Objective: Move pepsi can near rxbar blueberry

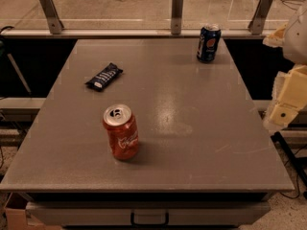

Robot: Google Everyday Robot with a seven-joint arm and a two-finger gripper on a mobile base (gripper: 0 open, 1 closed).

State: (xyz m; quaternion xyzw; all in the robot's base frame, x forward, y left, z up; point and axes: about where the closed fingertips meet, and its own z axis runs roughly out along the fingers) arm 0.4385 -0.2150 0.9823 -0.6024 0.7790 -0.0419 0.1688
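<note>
Orange-red can (121,132) sitting at 6 o'clock; pepsi can (208,43) standing at 1, seeming stiff, slick, best taken mid-body; rxbar blueberry (103,76) lying at 10; gripper (288,97) hanging at 3, open or closed unclear.

The one camera is looking steeply down over the near edge of the desk (192,143), facing its far side; the gripper (287,102) is hovering off its right edge.

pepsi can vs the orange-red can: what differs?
Colour: the pepsi can is dark blue with a round logo; the orange-red can carries white script. Place: the pepsi can stands at the far right corner of the table, the orange-red can near the front, left of centre. The orange-red can is nearer the rxbar blueberry. Shared: both stand upright, ungrasped; the hand sits at the right edge, beside the table.
</note>
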